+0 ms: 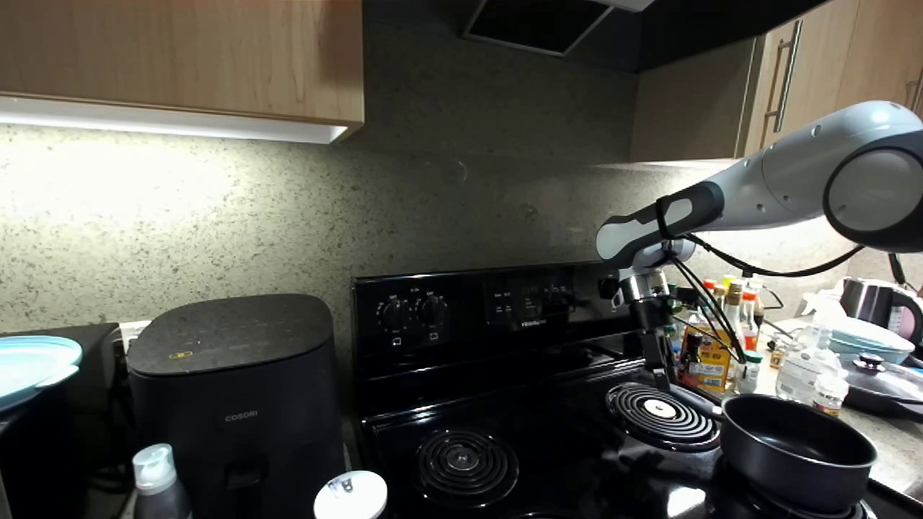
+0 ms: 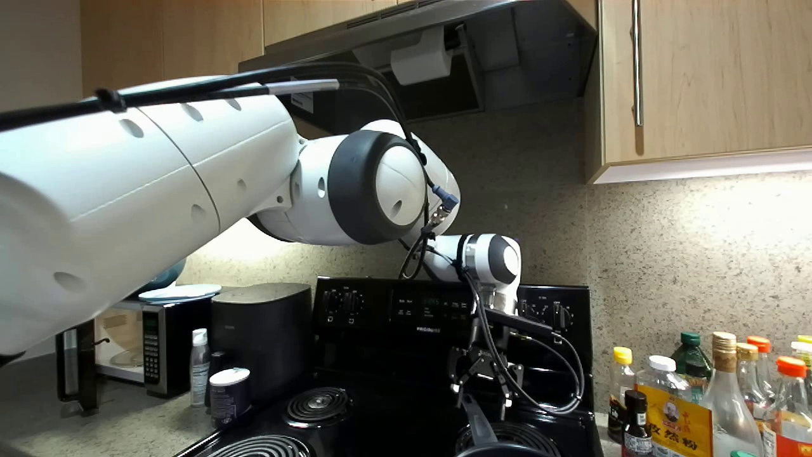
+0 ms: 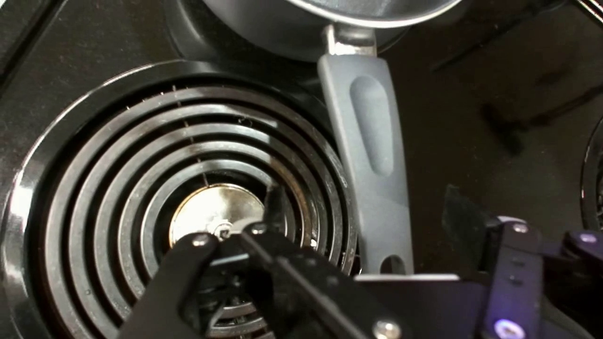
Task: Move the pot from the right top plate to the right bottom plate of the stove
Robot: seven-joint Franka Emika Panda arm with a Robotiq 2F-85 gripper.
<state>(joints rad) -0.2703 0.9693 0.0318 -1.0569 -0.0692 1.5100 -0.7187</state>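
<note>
The dark pot (image 1: pixel 797 450) stands upright over the right bottom plate (image 1: pixel 858 512), whose rim barely shows beneath it. Its grey handle (image 3: pixel 372 141) points back past the right top plate (image 1: pixel 634 411). That coil is bare and also shows in the wrist view (image 3: pixel 94 226). In an exterior view only the pot's rim (image 2: pixel 504 449) shows at the bottom edge. My gripper (image 3: pixel 365 207) is open, with one finger on each side of the handle's end and gaps on both sides. It also shows in an exterior view (image 2: pixel 482 397). The stove (image 1: pixel 562 432) is black and glossy.
A back panel with knobs (image 1: pixel 497 310) rises behind the burners. Several bottles (image 2: pixel 691 387) stand on the counter beside the stove. A black air fryer (image 1: pixel 231 404) and a white-lidded can (image 2: pixel 229 393) stand on the opposite side. A range hood (image 2: pixel 507 57) hangs above.
</note>
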